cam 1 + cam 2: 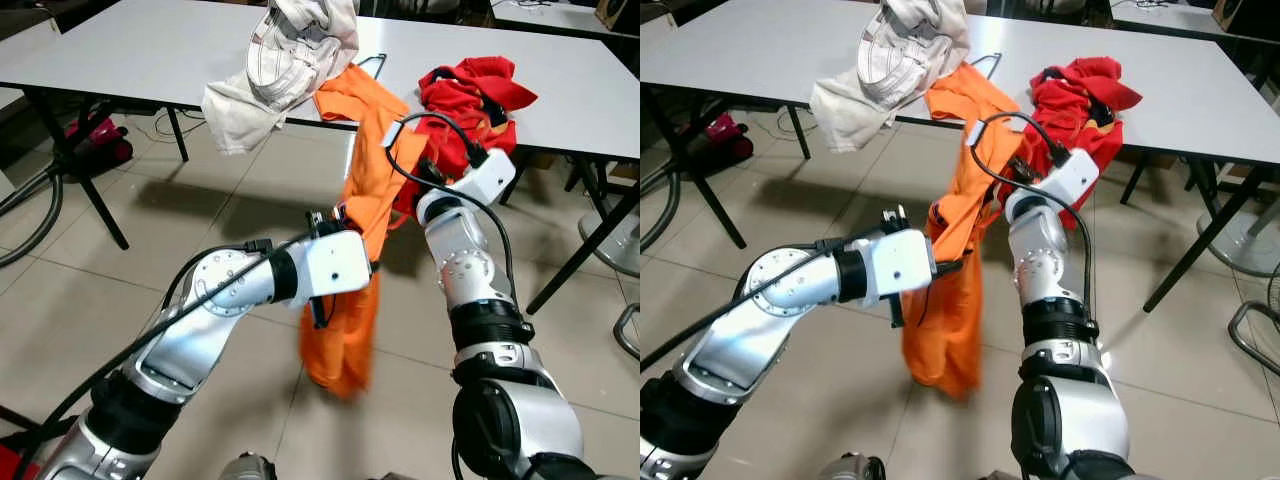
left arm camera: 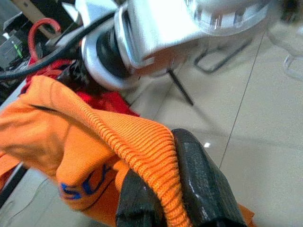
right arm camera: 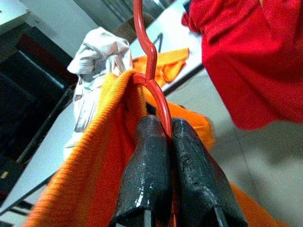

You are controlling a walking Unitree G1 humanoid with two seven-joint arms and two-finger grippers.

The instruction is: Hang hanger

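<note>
An orange garment [image 1: 365, 190] droops in front of the white table down toward the floor. My left gripper [image 2: 161, 189] is shut on its ribbed orange edge, about midway down the cloth. In the right wrist view, my right gripper [image 3: 165, 137] is shut on a red hanger [image 3: 150, 61], whose wire runs up between the fingertips into a hook. The orange cloth [image 3: 94, 156] is draped against the hanger's neck. My right wrist [image 1: 480, 180] sits just to the right of the garment, below the table edge.
A red garment [image 1: 470, 95] lies heaped on the table's edge at the right. A white garment [image 1: 285, 60] hangs over the edge at the left. A thin black hanger [image 1: 372, 62] lies on the tabletop. Table legs [image 1: 100, 195] and cables stand on the tiled floor.
</note>
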